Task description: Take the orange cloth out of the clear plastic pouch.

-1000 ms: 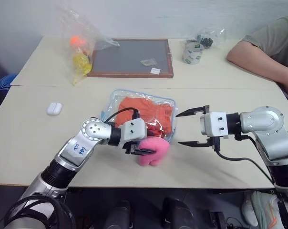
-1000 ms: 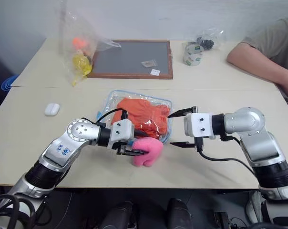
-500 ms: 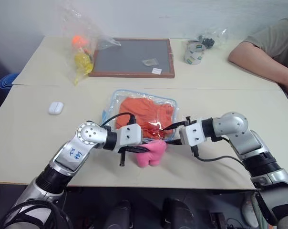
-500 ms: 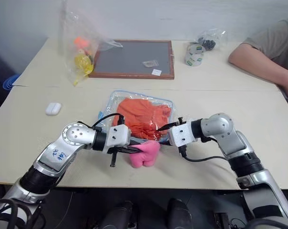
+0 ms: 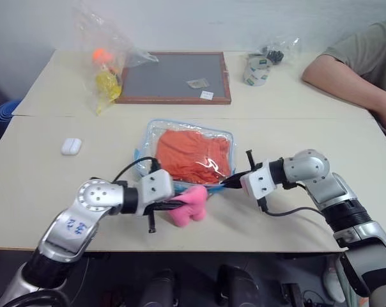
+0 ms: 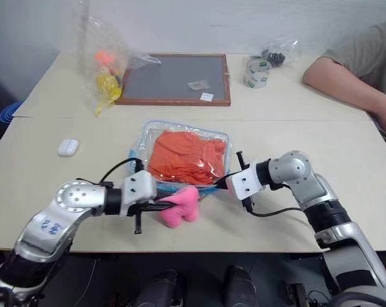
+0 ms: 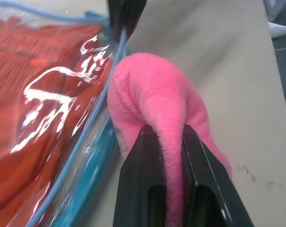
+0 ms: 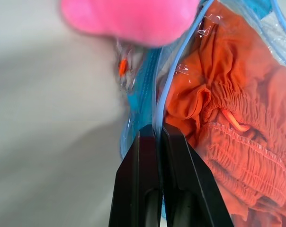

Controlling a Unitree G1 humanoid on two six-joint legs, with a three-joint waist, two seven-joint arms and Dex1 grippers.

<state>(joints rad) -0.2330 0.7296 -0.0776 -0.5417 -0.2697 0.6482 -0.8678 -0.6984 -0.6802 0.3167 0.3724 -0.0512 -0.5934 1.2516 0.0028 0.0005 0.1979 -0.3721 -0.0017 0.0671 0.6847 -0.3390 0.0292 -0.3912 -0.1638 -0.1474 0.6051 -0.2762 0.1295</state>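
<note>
While the orange cloth [image 5: 194,155] sits inside the clear plastic pouch [image 5: 156,129], the left gripper [image 7: 172,142] squeezes its pink charm [image 5: 188,206] and the right gripper [image 8: 158,133] pinches its near edge.

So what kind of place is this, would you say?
Probably an office or lab workroom set up for trials: plain pale tables pushed together, a framed grey board, a roll of tape, and a person's arm resting at the far side.

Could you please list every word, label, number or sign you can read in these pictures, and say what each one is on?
None can be read for certain.
Blue handwritten marks on the robot's left forearm: too blurred to read.
Green label on the tape roll: too small to read.
Two small white tags on the framed grey board: no legible print.
The clear plastic pouch, pink plush charm and white case: no text visible.
</note>
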